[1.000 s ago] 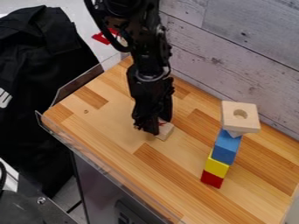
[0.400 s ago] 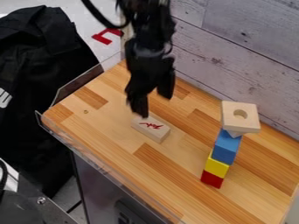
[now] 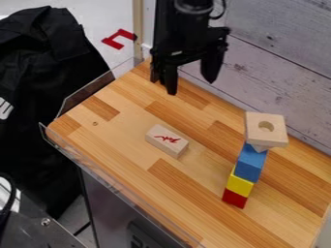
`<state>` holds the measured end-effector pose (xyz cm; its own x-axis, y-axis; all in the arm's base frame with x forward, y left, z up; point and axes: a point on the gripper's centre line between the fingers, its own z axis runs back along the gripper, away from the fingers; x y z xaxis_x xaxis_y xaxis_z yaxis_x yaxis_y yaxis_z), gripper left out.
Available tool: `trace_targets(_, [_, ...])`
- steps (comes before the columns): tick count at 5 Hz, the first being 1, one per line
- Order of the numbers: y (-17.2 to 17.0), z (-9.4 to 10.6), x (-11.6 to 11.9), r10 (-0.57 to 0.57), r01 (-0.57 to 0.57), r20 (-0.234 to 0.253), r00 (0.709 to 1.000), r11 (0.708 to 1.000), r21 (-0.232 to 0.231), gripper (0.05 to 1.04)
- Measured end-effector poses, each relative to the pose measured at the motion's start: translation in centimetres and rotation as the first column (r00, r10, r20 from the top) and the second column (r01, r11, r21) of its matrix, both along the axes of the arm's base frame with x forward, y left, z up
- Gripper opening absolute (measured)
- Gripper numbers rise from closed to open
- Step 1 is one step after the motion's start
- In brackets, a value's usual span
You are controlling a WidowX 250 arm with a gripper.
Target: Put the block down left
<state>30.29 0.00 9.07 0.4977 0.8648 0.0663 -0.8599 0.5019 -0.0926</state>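
The desk [image 3: 116, 140] is made of wooden strips. Nearest on it stands a tower: red block [image 3: 234, 198], yellow block [image 3: 240, 185], blue block [image 3: 249, 164], then, higher, a pale piece [image 3: 266, 136] with a round hole. Farther, to its left in the view, the wooden block [image 3: 167, 141] with red marking lies flat. Beyond this block hangs the pincer [image 3: 191, 87], released, its fingers apart. Last comes the plank wall [image 3: 278, 68].

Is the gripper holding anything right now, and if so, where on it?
Nothing is held. The gripper hangs open, with no object between its fingers, and the wooden block with the red marking lies on the table.
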Motion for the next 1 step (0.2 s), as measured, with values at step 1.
trace_targets(1, [-1.33, 0.77, -0.54, -0.252, 0.249, -0.041, 0.967, 0.967, -0.059, 1.0])
